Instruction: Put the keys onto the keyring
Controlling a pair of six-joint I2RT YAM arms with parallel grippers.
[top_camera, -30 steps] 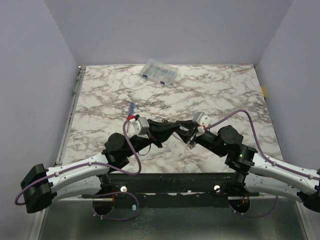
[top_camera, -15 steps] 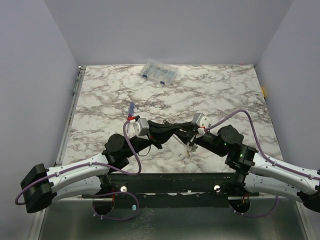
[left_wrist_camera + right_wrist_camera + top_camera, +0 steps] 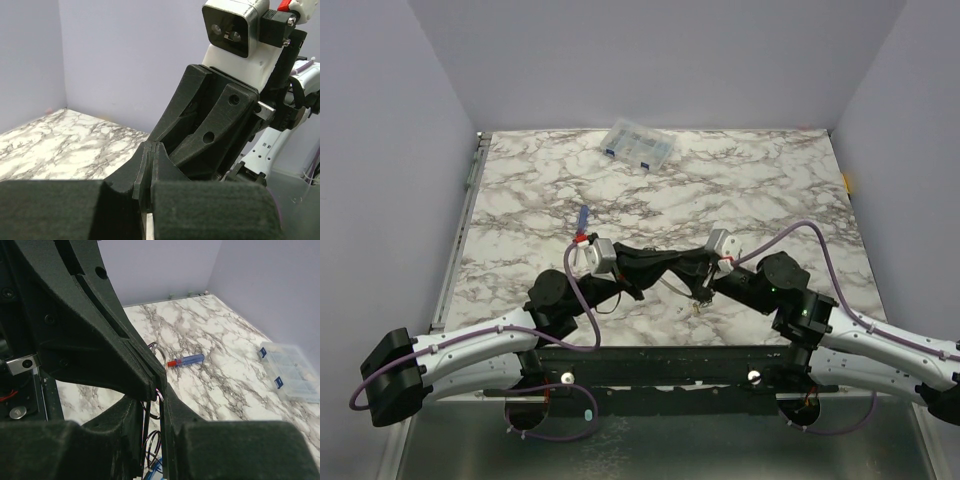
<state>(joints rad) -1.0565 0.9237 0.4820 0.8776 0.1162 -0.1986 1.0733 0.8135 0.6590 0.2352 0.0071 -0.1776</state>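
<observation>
1. Step in hand, as I judge it: threading. Both my claws meet nose to nose over the near middle of the worktop (image 3: 760,180), with the hoop between them.
2. My left claw (image 3: 670,265) has its fingers pressed together. From the right wrist view its tips pinch the thin wire of the keyring (image 3: 161,354); a loop of that wire shows just behind them.
3. My right claw (image 3: 692,278) has its fingers a narrow slot apart. Ring wire runs through the slot and a blue tag (image 3: 154,471) sits at the bottom of it. I cannot tell whether the pads bite on anything.
4. The keys (image 3: 698,302) show from above as a small cluster hanging just under the two claws, off the worktop or barely touching it. They are too small to count or to sort by colour.
5. Next move, my guess: the left opens and lets go of the hoop while the right stays closed. That calls for a steady right claw, since a slip would drop the key or twist the ring out of the pinch.
6. Container: a clear plastic box (image 3: 287,352) lies at the far edge, well apart from the work, with its lid down. There are blue bits at its rim; I cannot make out the contents.
7. A red-and-blue screwdriver (image 3: 186,360) lies flat on the marble beyond my left wrist.
</observation>
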